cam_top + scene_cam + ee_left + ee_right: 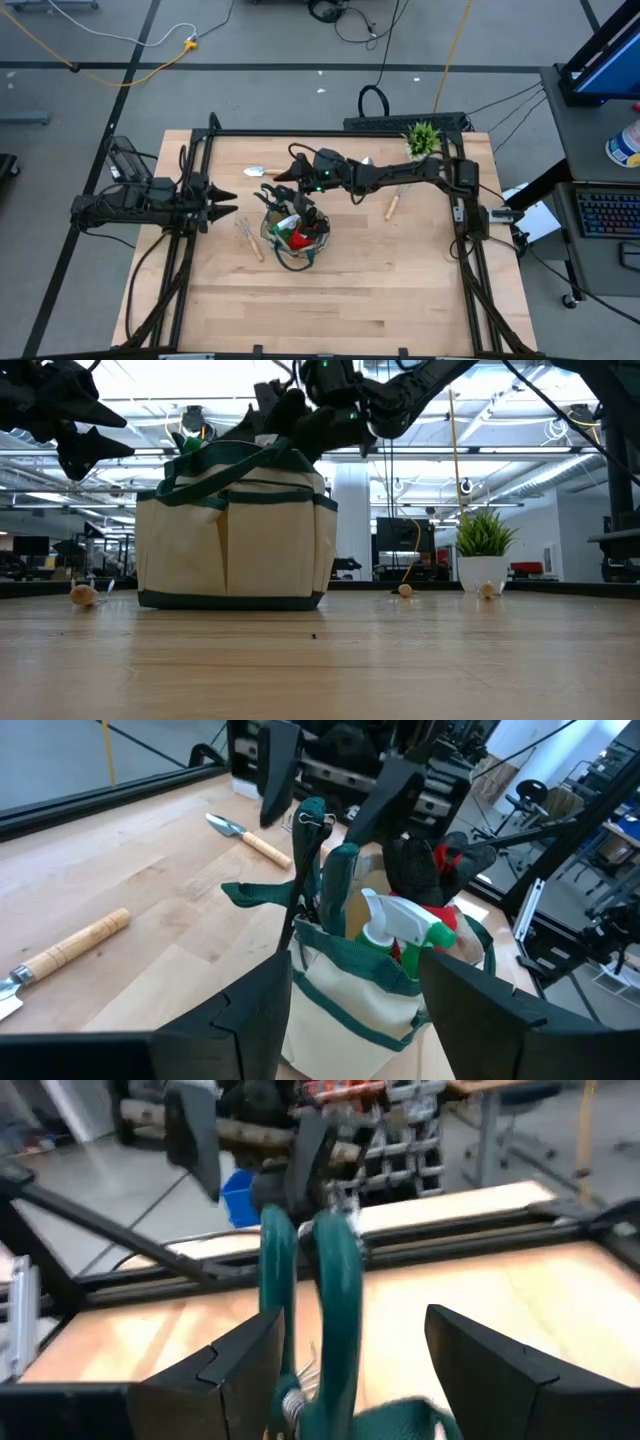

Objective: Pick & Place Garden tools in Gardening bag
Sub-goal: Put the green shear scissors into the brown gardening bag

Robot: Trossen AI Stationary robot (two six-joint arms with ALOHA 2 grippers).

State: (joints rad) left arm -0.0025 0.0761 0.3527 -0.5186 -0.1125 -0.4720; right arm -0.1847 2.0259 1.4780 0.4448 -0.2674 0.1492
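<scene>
From above, the gardening bag (294,238) sat near the table's middle with a red-and-black glove (297,240) and other items showing inside it. The right gripper (282,175) reached over the table just beyond the bag, jaws spread wide and holding nothing. The left gripper (226,203) waited at the table's left side, jaws partly open and empty. A fork-like tool (248,238) lay just left of the bag, a trowel (256,171) lay beyond it, and another wooden-handled tool (392,207) lay to its right, near the potted plant (422,138).

At table level, the bag (236,525) stood upright, with the right arm's dark fingers hanging above its rim. The wooden handles showed only as small end-on stubs, so their shapes could not be read.

Through the left wrist camera, a green-and-white spray bottle (405,932) and the glove (440,870) stood in the bag beside the raised green handles (325,865) of a pair of pruners. The trowel (250,837) lay beyond; a nearer wooden-handled tool (65,952) was cut off at the frame edge.

Through the right wrist camera, the pruners' handles (310,1280) rose directly between the spread fingers (235,1370), with the bag's body out of frame.

I judged snagging the main risk: a move with the fingers straddling those handles could drag or tip the bag. Four tools were still outside.
</scene>
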